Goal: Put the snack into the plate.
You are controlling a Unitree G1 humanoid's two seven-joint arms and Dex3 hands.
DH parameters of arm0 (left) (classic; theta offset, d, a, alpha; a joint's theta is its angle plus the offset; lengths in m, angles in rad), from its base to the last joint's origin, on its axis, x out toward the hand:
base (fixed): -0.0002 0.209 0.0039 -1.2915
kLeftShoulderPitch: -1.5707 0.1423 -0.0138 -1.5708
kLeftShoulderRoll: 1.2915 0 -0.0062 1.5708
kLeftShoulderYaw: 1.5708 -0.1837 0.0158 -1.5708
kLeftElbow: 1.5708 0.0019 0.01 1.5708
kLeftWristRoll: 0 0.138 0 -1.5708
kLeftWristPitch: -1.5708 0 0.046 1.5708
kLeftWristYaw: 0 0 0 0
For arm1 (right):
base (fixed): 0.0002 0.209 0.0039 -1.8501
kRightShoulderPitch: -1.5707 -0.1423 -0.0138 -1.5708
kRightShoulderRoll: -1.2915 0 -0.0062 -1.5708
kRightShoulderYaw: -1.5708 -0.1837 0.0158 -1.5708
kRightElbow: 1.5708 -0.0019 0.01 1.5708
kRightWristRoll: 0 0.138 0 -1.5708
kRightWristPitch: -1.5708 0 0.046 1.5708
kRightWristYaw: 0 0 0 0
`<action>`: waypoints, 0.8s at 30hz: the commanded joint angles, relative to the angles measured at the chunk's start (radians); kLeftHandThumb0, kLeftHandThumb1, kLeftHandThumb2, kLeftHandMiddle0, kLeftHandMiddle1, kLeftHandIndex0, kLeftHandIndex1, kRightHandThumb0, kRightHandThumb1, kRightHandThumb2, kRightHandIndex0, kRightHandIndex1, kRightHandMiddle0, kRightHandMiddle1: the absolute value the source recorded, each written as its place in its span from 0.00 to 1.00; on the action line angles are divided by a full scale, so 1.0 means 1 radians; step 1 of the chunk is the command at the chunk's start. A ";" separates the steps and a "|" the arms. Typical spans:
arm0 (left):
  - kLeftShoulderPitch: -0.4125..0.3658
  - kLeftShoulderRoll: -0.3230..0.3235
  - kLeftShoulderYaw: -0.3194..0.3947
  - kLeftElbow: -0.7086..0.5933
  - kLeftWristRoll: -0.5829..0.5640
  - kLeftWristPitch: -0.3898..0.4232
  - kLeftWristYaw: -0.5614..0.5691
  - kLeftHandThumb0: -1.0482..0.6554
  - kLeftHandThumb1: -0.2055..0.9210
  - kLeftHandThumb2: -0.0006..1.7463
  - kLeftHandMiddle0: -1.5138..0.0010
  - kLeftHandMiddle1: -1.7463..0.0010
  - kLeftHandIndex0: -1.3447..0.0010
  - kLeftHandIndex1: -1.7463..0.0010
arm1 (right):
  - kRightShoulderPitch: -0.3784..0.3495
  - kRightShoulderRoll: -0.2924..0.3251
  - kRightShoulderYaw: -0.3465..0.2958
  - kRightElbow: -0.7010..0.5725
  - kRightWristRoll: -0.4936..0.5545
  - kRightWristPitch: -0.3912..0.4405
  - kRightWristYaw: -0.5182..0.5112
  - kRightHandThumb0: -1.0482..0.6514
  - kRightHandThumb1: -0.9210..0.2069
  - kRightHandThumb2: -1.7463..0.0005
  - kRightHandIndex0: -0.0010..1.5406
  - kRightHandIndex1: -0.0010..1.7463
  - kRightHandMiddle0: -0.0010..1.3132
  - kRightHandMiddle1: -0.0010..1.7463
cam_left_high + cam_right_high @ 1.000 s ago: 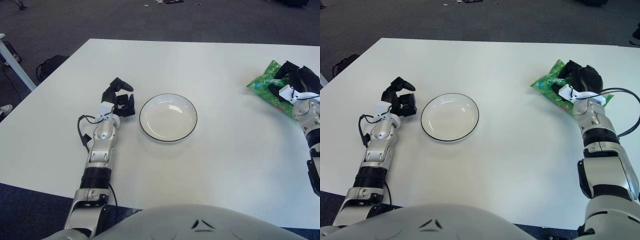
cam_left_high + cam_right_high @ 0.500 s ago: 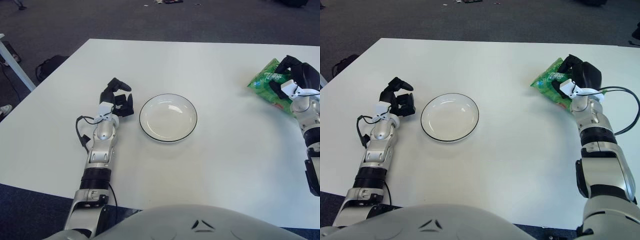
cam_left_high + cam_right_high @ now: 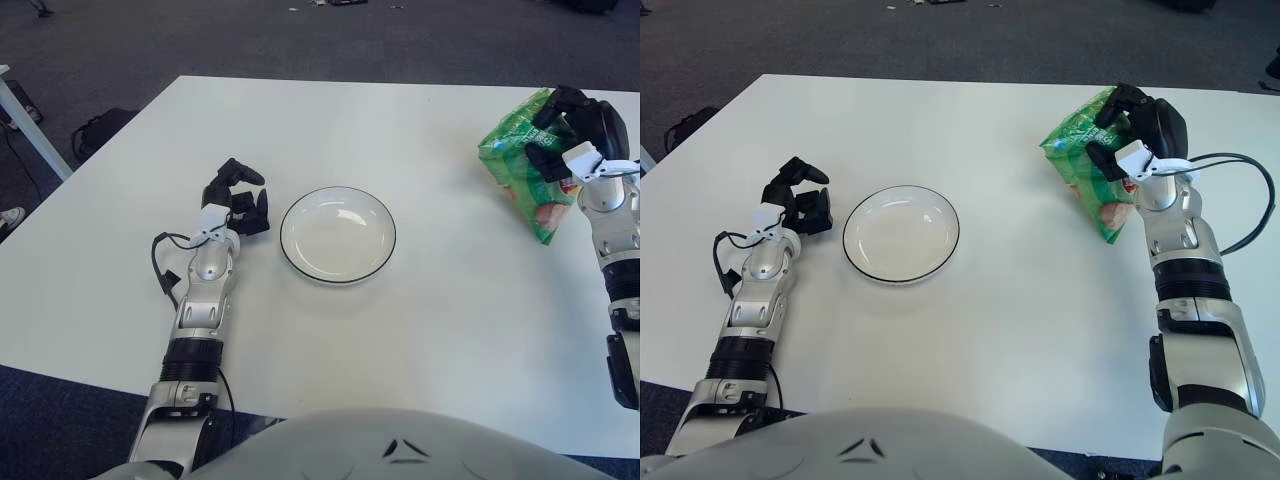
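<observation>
A green snack bag [image 3: 1085, 170] hangs in my right hand [image 3: 1132, 130], lifted off the white table at the right, well to the right of the plate. The fingers are curled around the bag's top edge. It also shows in the left eye view [image 3: 522, 160]. A white plate with a thin black rim [image 3: 855, 262] sits empty left of centre on the table. My left hand [image 3: 800, 200] rests on the table just left of the plate, fingers curled, holding nothing.
The white table [image 3: 1020, 330] spans the view, with its far edge at the top and dark carpet beyond. A black cable [image 3: 1245, 200] loops from my right wrist. A white table leg [image 3: 30, 125] stands off the left side.
My right hand has lifted the snack bag off the table and carried it a little left toward the plate; the bag now hangs upright. The left hand stays put.
</observation>
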State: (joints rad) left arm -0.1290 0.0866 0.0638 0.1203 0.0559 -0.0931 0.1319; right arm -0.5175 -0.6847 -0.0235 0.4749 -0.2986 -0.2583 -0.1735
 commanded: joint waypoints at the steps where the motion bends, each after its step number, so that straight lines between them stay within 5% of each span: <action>1: 0.078 -0.023 -0.005 0.060 -0.010 -0.013 -0.016 0.34 0.49 0.73 0.14 0.00 0.57 0.00 | 0.012 0.011 -0.025 -0.071 0.022 0.041 0.040 0.62 0.86 0.01 0.56 1.00 0.51 1.00; 24: 0.062 -0.017 -0.005 0.137 -0.023 -0.112 -0.060 0.34 0.48 0.74 0.12 0.00 0.56 0.00 | -0.028 0.121 -0.033 -0.364 0.058 0.258 0.223 0.61 0.88 0.00 0.57 1.00 0.54 0.98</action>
State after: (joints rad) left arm -0.1537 0.0878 0.0635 0.1776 0.0351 -0.1916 0.0800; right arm -0.5026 -0.5767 -0.0583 0.1482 -0.2576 -0.0334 0.0228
